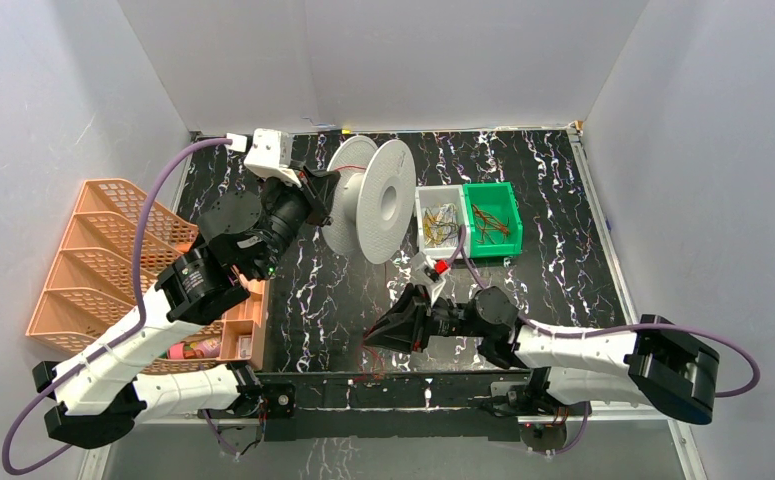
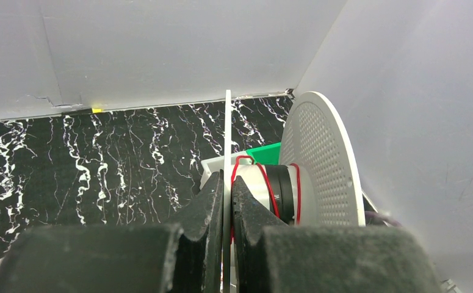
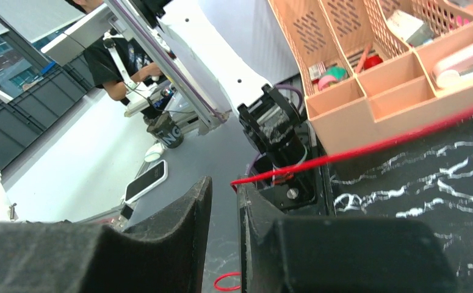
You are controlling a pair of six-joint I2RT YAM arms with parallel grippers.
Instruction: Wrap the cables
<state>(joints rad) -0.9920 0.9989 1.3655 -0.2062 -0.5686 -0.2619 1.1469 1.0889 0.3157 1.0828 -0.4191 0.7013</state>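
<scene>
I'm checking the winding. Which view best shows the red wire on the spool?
Left wrist: red wire loops around the spool's hub, close up. The top view shows the spool, its wire barely; the right wrist shows only a taut stretch, no spool.

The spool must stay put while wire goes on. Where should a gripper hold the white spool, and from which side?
Best pinch the rim of its left flange, coming edge-on from the left: that disc stands upright and thin, and the hub is left free for the red wire.

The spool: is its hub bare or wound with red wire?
Wound, sparsely: a few turns of red wire circle the spool hub.
</scene>
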